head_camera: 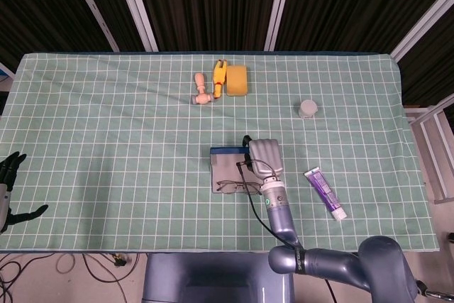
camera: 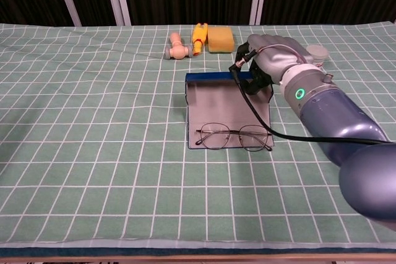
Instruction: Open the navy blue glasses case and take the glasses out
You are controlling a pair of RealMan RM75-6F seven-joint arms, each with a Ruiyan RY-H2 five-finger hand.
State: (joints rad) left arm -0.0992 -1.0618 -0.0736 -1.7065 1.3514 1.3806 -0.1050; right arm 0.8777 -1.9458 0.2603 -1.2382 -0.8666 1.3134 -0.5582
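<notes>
Glasses point(camera: 232, 137) at case point(camera: 213, 100) edge (near side)

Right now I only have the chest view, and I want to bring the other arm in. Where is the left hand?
Observer: The left hand is at the far left edge of the head view, beside the table's left side, fingers spread, holding nothing.
Operator: Is anything hidden behind my right arm?
Observer: Yes. A purple tube lies on the cloth to the right of the right hand, not touching it.
</notes>
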